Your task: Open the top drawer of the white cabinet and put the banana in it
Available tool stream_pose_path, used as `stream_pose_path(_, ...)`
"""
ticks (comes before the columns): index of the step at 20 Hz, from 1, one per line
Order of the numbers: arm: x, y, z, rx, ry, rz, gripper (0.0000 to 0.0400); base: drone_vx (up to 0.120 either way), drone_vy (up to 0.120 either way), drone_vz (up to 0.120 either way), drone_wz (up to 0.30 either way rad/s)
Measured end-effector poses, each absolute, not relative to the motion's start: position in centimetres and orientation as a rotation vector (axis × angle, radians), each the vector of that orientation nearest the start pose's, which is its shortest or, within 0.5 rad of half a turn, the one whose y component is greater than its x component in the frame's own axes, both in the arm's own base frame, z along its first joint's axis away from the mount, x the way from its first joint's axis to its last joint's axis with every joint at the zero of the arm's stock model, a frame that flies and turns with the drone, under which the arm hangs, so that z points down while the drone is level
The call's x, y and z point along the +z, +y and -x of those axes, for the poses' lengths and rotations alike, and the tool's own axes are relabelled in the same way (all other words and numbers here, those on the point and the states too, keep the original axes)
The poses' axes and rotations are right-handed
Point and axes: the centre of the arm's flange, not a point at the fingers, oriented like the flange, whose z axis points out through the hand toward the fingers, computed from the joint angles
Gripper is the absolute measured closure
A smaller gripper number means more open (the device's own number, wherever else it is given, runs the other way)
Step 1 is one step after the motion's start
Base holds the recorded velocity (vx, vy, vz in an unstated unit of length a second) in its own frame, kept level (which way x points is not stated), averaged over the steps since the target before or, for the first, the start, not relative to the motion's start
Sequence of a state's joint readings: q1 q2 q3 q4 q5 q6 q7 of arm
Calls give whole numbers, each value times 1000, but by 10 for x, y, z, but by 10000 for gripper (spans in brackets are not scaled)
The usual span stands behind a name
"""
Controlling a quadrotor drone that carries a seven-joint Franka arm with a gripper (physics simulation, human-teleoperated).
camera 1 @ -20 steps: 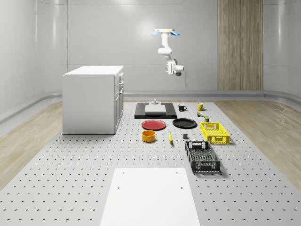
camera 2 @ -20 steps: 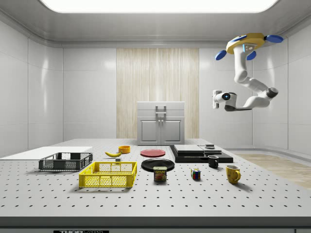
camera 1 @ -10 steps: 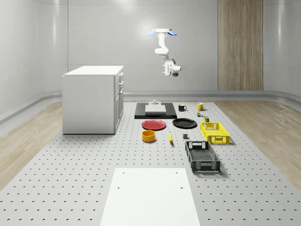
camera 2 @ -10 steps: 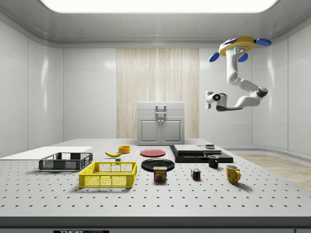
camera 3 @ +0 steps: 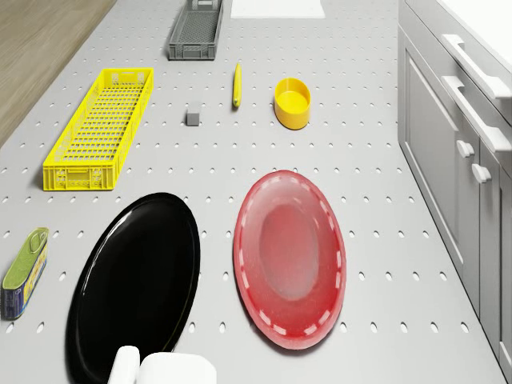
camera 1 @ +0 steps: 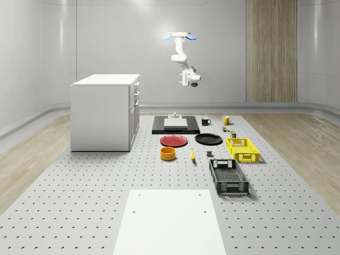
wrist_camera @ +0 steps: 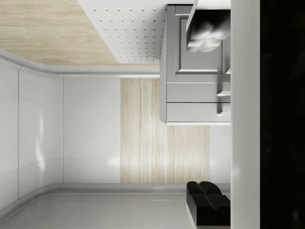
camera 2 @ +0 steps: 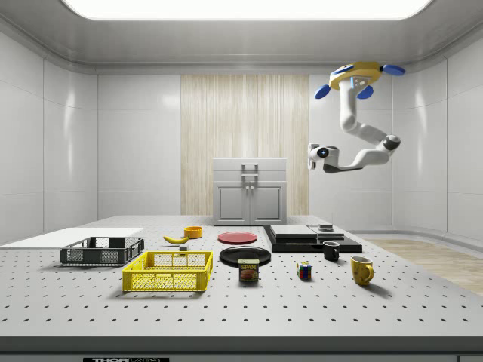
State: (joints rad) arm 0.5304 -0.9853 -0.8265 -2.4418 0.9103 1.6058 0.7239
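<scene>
yellow banana [camera 3: 237, 85], white cabinet [camera 1: 104, 111], red plate [camera 3: 290, 258], black plate [camera 3: 136, 284], yellow mesh crate [camera 3: 101, 126], orange bowl [camera 3: 292, 102]

Drone [camera 2: 356, 75] hovers high — arm [camera 2: 362, 143] bent, jaws seemingly apart.

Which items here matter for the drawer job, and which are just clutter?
Job: white cabinet, its top drawer, closed; banana; end effector, in the air with the hovering drone.

Clutter: red plate, black plate, orange bowl, yellow crate, grey crate, mugs.
</scene>
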Motion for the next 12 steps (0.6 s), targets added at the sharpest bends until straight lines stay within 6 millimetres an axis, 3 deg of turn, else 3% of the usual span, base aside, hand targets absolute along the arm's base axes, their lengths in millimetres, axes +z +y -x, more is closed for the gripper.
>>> stream_pose_path(3, 591, -100, -307, 612, 612, 1484, 0, 120, 0, 0, 0)
stream_pose_path(12, 591, -100, -307, 612, 612, 1484, 0, 120, -120, 0, 0)
